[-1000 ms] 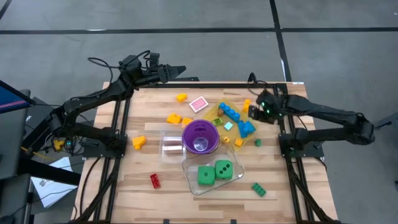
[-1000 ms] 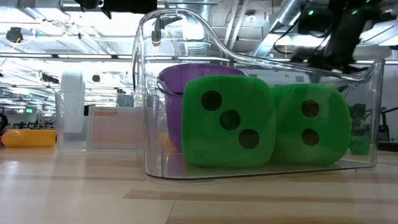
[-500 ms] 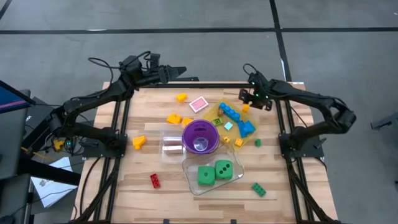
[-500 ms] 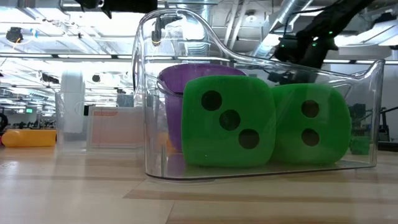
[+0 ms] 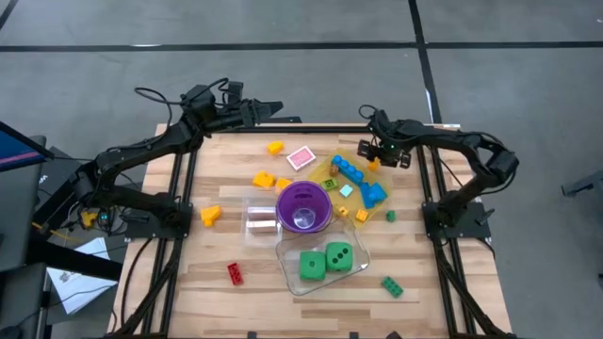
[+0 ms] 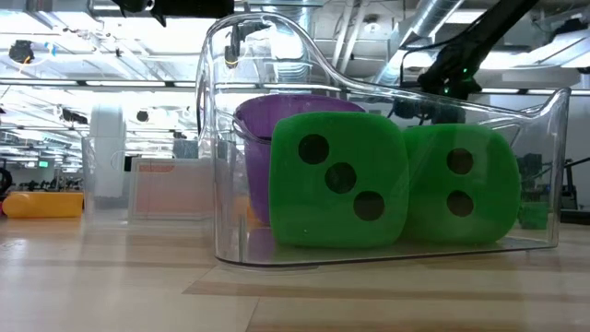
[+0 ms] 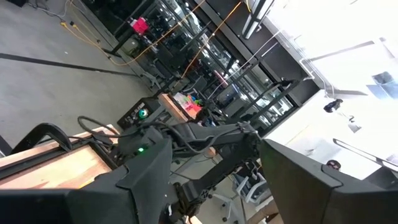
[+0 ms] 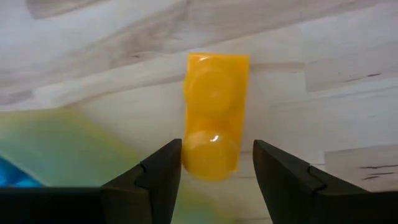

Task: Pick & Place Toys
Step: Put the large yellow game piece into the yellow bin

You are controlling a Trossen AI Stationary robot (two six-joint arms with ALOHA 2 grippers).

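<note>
A light wood tabletop of planks sits on a grey floor crossed by dark lines. The low view looks into a bright hall with ceiling ducts, pipes and strip lights. The left wrist view shows dim workstations, hanging orange cables and a bright window area.

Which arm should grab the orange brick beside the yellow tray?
Right. Its tool hangs open straddling the orange brick, by the yellow tray; the left tool waits at the far edge.
</note>
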